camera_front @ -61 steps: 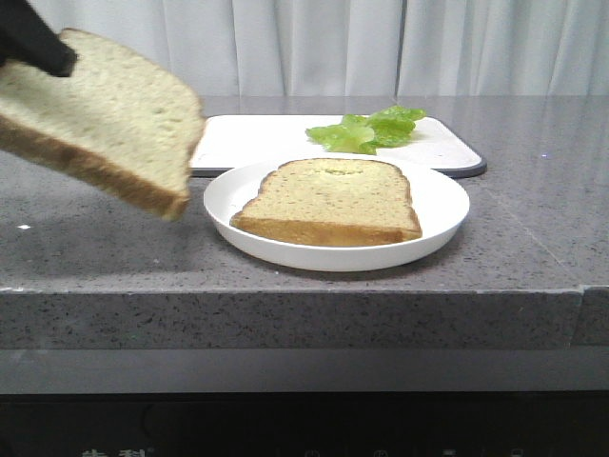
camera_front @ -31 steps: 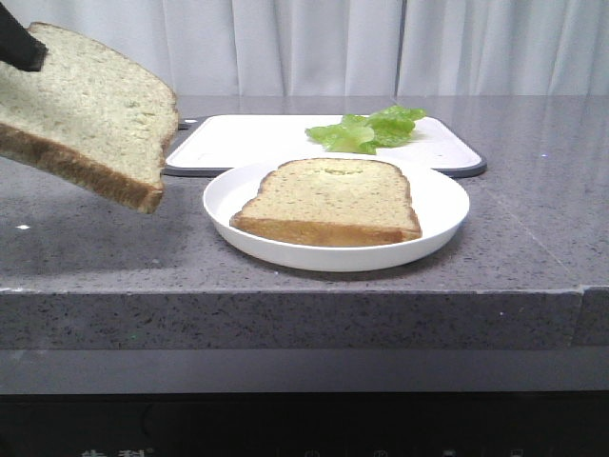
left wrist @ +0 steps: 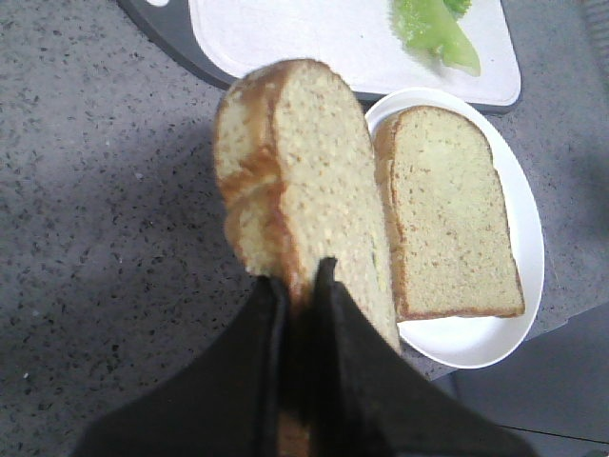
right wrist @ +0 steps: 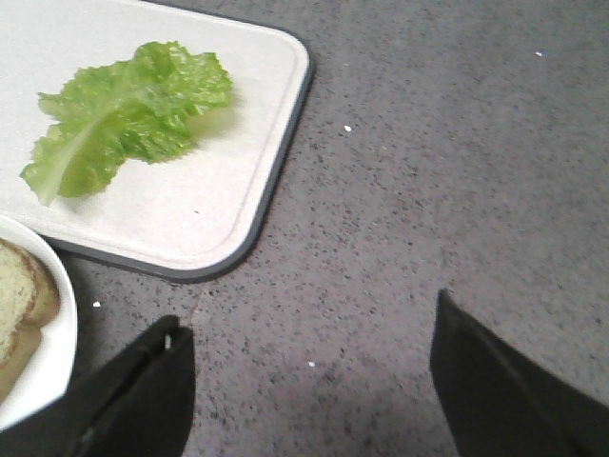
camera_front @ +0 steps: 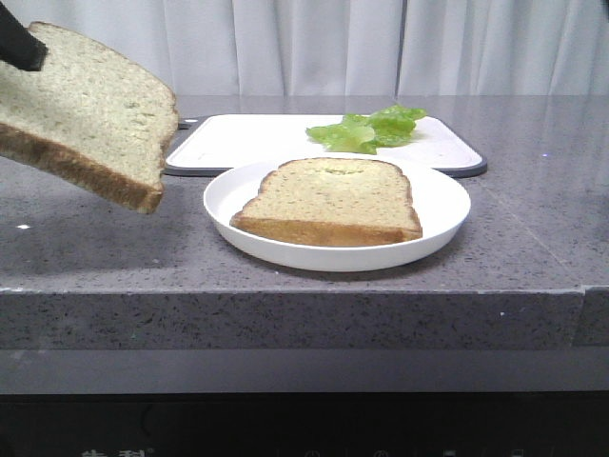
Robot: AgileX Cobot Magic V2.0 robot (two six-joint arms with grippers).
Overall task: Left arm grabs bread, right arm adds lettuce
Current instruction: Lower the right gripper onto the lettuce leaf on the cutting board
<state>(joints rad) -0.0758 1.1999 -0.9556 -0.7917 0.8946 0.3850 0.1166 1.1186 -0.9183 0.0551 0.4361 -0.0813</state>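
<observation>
From the front, the bread (camera_front: 81, 114) hangs tilted in the air at the left, well clear of the plate (camera_front: 442, 205) and its second slice (camera_front: 333, 198). At the left wrist, the left gripper (left wrist: 300, 276) pinches the slice's edge; it looks soft and crumbly. At the right wrist, the right gripper (right wrist: 309, 357) gapes empty above the counter (right wrist: 428, 171), with the lettuce (right wrist: 124, 114) lying on the far cutting board (right wrist: 190, 209); limp and light, best taken by its rib.
</observation>
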